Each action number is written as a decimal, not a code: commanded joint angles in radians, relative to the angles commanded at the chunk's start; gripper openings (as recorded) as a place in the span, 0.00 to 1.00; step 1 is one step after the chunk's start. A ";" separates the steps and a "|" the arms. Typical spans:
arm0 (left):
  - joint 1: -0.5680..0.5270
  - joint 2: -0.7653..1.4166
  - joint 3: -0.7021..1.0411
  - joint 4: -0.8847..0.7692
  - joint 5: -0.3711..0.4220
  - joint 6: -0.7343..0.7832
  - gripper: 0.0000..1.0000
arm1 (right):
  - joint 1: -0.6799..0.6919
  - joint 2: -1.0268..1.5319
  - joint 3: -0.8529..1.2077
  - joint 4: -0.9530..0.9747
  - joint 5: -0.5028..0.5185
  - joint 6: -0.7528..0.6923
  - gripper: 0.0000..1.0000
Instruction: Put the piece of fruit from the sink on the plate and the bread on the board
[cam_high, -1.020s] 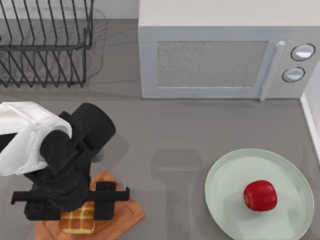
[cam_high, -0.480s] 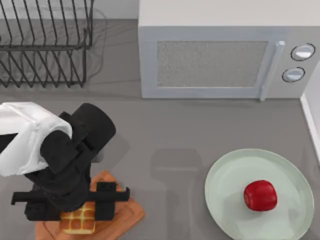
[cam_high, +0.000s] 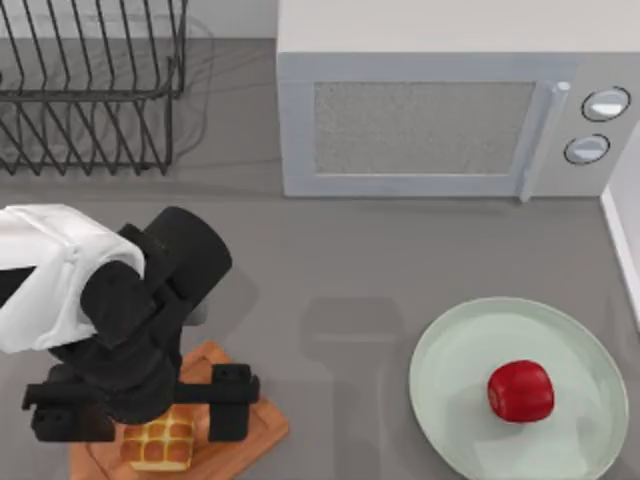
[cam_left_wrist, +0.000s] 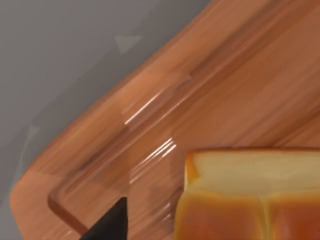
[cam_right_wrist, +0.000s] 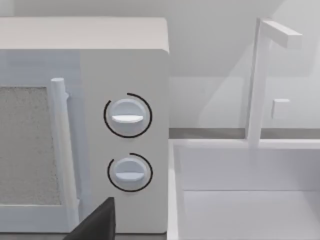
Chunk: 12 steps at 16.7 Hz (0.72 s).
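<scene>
The red piece of fruit (cam_high: 520, 390) lies on the pale green plate (cam_high: 450, 365) at the front right. At the front left, the scored golden bread (cam_high: 160, 442) rests on the reddish wooden board (cam_high: 262, 430). My left gripper (cam_high: 150, 425) hangs right above the bread, open, one finger on each side and apart from it. The left wrist view has the board (cam_left_wrist: 200, 100), the bread (cam_left_wrist: 250, 195) flat on it, and one dark fingertip (cam_left_wrist: 110, 225) beside the bread. In the right wrist view one dark fingertip (cam_right_wrist: 97, 222) of the right gripper faces the microwave.
A white microwave (cam_high: 440, 120) stands at the back, with its dials (cam_right_wrist: 127, 117) in the right wrist view. The wire dish rack (cam_high: 90, 85) is at the back left. The white sink (cam_right_wrist: 250, 200) with its faucet (cam_right_wrist: 260, 75) lies at the far right.
The left gripper's fingers have spread wider apart around the bread, letting go of it. The bread stays on the board. The fruit and plate have not moved.
</scene>
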 joint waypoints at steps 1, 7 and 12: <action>0.000 0.000 0.000 0.000 0.000 0.000 1.00 | 0.000 0.000 0.000 0.000 0.000 0.000 1.00; 0.004 -0.011 0.002 0.006 0.000 0.004 1.00 | 0.000 0.000 0.000 0.000 0.000 0.000 1.00; 0.082 -0.207 -0.073 0.108 0.001 0.083 1.00 | 0.000 0.000 0.000 0.000 0.000 0.000 1.00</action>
